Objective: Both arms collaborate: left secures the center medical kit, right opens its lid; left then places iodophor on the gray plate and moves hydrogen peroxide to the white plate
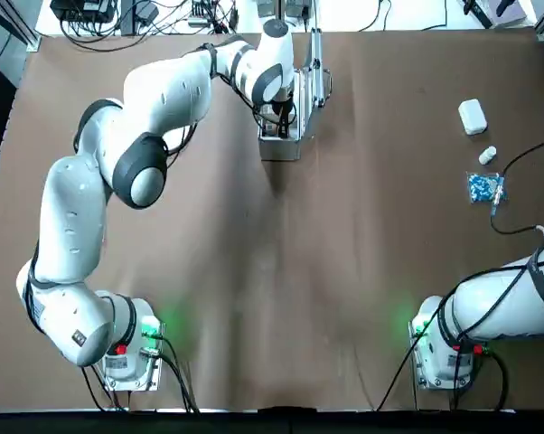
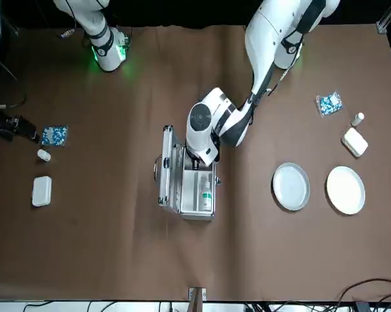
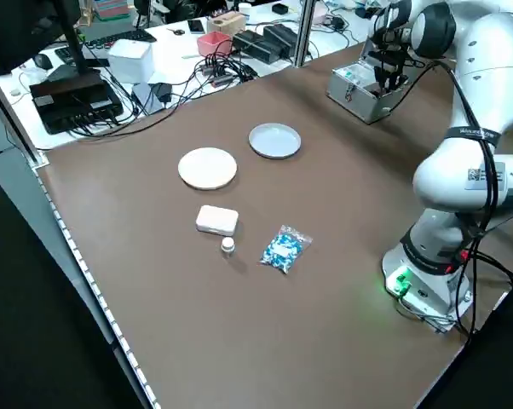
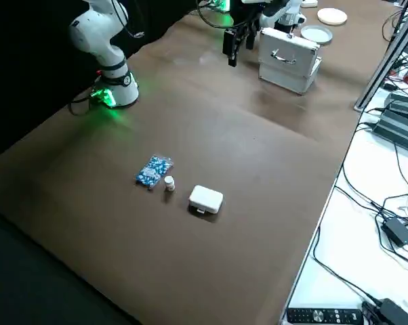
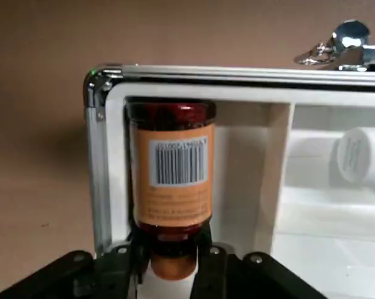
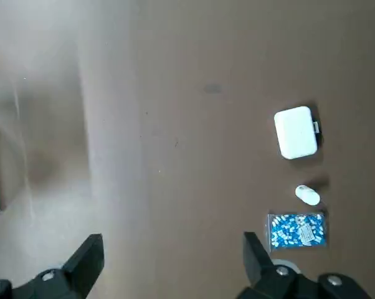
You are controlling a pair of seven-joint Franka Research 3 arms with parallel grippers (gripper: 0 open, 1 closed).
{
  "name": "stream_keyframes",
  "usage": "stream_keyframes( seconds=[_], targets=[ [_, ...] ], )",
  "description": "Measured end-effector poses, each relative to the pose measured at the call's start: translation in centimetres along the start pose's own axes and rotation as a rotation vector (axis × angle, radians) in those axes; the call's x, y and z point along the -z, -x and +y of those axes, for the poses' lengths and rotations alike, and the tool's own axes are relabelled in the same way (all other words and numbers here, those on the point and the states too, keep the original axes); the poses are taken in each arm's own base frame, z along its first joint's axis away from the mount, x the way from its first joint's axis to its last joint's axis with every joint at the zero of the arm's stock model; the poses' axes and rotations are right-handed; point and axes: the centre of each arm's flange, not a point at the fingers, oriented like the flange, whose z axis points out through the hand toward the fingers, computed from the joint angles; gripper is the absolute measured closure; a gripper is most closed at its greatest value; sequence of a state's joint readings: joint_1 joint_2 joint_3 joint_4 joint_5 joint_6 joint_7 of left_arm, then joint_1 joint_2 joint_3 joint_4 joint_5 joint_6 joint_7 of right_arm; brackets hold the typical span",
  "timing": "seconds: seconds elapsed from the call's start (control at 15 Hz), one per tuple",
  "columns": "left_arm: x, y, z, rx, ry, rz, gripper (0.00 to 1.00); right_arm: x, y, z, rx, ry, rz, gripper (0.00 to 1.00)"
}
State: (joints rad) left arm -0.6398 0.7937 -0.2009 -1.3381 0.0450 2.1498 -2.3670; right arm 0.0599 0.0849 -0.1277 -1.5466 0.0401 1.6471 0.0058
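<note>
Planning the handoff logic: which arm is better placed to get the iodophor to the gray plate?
Left, likely: its gripper is at the brown bottle in the open kit; the plates lie its side. Right gripper hovers across the table.

Brown-covered table [image 3: 265,341] beside a white cable-strewn desk [image 3: 175,55].
</note>
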Motion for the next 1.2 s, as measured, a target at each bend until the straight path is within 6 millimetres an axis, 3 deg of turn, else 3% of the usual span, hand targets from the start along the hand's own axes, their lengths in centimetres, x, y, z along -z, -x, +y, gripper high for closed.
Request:
stream_keyframes(
  seconds=[0.47,0.8,1.2],
  targets=[
    [0.0,0.2,-0.2,0.000,0.016,0.015,0.67,0.0,0.0,-0.5,0.009,-0.001,-0.002,0.01],
    [0.7,0.3,0.1,0.002,0.026,0.007,0.67,0.2,-0.2,-2.1,0.036,-0.003,0.026,0.01],
    [7.1,0.4,0.6,0.013,0.061,-0.013,0.67,0.3,-0.3,-2.2,0.038,-0.003,0.039,0.01]
  ],
)
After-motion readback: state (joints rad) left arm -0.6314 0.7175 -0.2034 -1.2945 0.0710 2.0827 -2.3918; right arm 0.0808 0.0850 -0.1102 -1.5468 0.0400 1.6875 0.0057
